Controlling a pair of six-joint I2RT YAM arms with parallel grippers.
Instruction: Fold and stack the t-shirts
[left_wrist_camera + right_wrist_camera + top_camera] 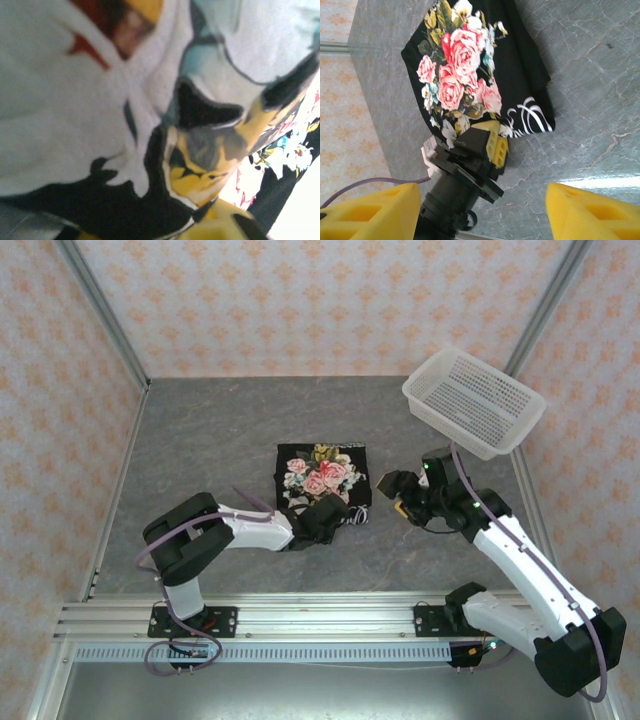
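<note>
From above, one black t-shirt [322, 473] with pink roses lies in the middle of the gray tabletop [200, 440]. It is folded into a small square with the roses facing up. The left gripper [328, 518] sits on the near edge of the t-shirt. The right gripper [393, 495] is just beside the t-shirt, on its right, and does not touch it. A white basket [475, 400] with little holes stands at the far right corner. I see nothing in it.

In the left wrist view, the cloth is very close and blurry. The left fingers are almost closed on the t-shirt.

In the right wrist view, the right yellow fingers [375, 210] are spread wide and hold nothing. The left fingers touch the near edge of the t-shirt.

The folding looks almost done. Only one t-shirt is here, so I think the stacking is not done yet.
</note>
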